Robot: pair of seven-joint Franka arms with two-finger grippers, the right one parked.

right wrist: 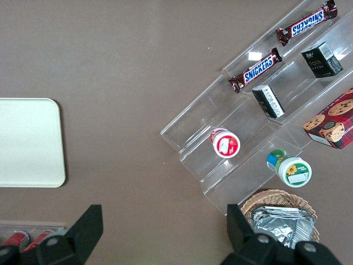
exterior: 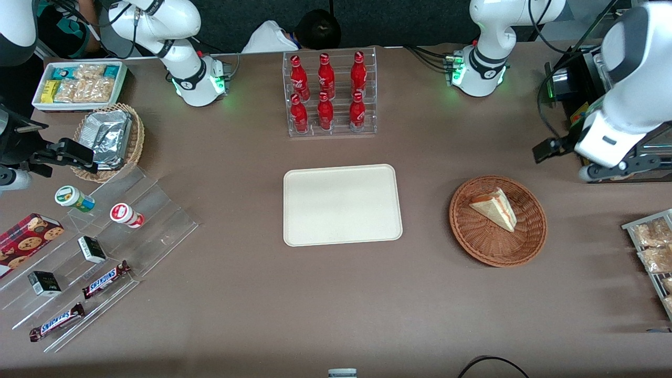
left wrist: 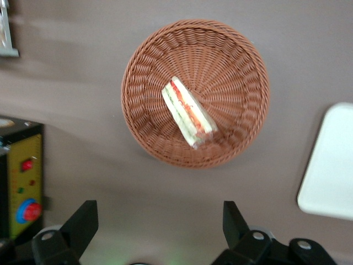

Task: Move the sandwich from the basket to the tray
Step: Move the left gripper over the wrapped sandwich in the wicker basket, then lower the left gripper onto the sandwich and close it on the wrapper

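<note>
The sandwich [exterior: 496,209] is a pale bread wedge with red and green filling, lying in the reddish-brown wicker basket [exterior: 472,241] toward the working arm's end of the table. The cream-white tray [exterior: 341,205] lies flat at the table's middle, beside the basket. My left gripper [exterior: 593,170] hangs high above the table, farther from the front camera than the basket. In the left wrist view the gripper [left wrist: 159,221] is open and holds nothing, with the sandwich [left wrist: 187,113], the basket [left wrist: 143,72] and a corner of the tray [left wrist: 331,160] below it.
A clear rack of red bottles [exterior: 329,94] stands farther from the front camera than the tray. A yellow and black box [left wrist: 19,182] sits near the gripper. Packaged snacks [exterior: 653,247] lie at the working arm's end. A clear stepped stand [exterior: 94,247] with candy bars lies toward the parked arm's end.
</note>
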